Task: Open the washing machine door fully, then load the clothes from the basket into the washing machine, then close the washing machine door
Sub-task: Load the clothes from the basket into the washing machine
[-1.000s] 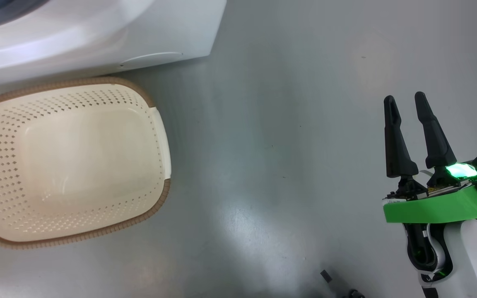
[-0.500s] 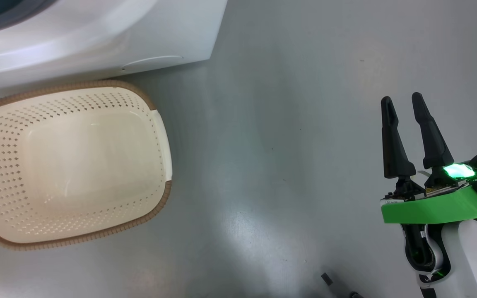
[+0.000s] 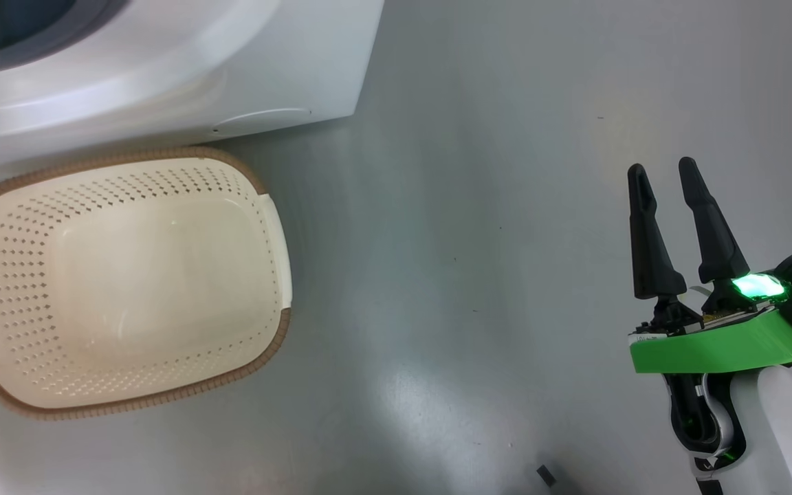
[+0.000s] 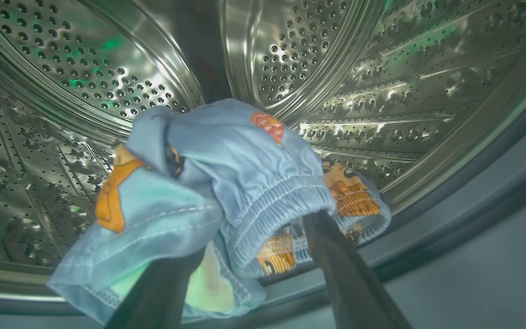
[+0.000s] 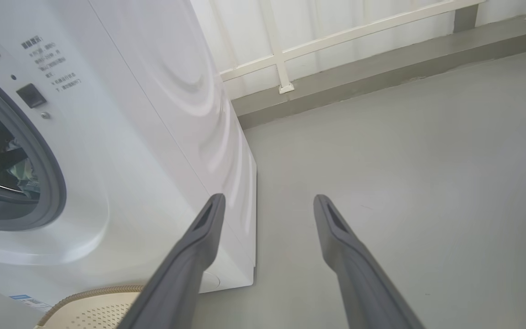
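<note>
The basket (image 3: pixel 7 289) sits empty, well off to the left of the right hand (image 3: pixel 661 166), so the loading looks all but done. The clothes (image 4: pixel 226 183) are inside the steel drum (image 4: pixel 107 68) of the washing machine (image 3: pixel 162 75), bunched over the fingertips of the left hand (image 4: pixel 254 237). Its fingers stand spread, with the blue bear-print cloth draped across both. Whether the cloth is hooked on them or sliding off, I can't quite tell. The right hand is spread wide too, holding nothing, with only floor (image 3: pixel 471 240) ahead of it. What remains, I'd judge, is to draw the left hand out and shut the washing machine door.
</note>
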You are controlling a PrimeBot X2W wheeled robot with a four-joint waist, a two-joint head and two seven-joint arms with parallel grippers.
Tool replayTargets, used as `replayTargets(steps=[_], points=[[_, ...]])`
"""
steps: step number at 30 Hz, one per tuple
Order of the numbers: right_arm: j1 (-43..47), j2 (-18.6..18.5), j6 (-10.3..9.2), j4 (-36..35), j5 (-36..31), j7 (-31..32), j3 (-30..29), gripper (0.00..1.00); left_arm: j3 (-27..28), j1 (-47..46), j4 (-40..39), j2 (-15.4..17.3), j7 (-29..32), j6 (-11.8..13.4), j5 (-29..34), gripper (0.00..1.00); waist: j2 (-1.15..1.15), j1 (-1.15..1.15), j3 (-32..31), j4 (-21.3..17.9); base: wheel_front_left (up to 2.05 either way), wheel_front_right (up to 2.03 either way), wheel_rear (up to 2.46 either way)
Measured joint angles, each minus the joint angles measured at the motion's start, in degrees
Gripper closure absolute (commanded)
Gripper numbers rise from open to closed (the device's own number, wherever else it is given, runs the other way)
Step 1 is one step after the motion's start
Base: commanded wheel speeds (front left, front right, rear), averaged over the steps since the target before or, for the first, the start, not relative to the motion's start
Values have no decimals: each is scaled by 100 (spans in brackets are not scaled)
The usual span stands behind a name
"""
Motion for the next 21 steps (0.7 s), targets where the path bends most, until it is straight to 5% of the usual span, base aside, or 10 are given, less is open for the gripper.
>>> replayTargets(steps=[12,21], points=[[40,-113,0,16,0,0,-47,0,90,609,-190,-100,-449,0,-765,0,0,0,-286,89,0,0,0],[81,-255,0,79,0,0,-93,0,791,1803,-1631,-46,-471,0,-912,0,0,0,-660,142,0,0,0]])
